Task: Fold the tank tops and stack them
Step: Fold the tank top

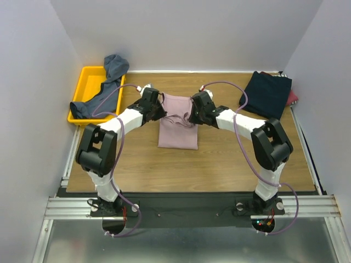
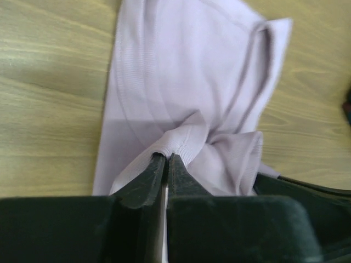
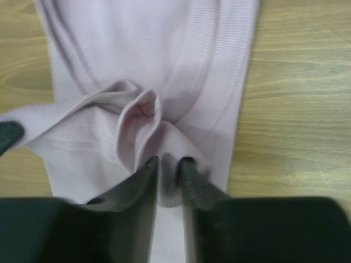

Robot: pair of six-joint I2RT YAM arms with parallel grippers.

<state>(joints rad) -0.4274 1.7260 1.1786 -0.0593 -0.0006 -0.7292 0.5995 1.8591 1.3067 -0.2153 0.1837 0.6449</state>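
Observation:
A dusty pink tank top (image 1: 178, 129) lies partly folded in the middle of the table. My left gripper (image 1: 159, 107) is shut on its far left edge; in the left wrist view the jaws (image 2: 166, 158) pinch a bunched fold of pink cloth (image 2: 186, 82). My right gripper (image 1: 192, 112) is shut on its far right edge; in the right wrist view the jaws (image 3: 169, 160) grip a fold of the pink cloth (image 3: 164, 55). A slate blue-grey tank top (image 1: 107, 82) hangs over the tray. A folded dark navy top (image 1: 267, 94) lies at the far right on a red one (image 1: 292, 97).
A yellow plastic tray (image 1: 82, 96) stands at the far left of the wooden table (image 1: 219, 164). White walls close in the back and both sides. A metal rail runs along the table's near edge.

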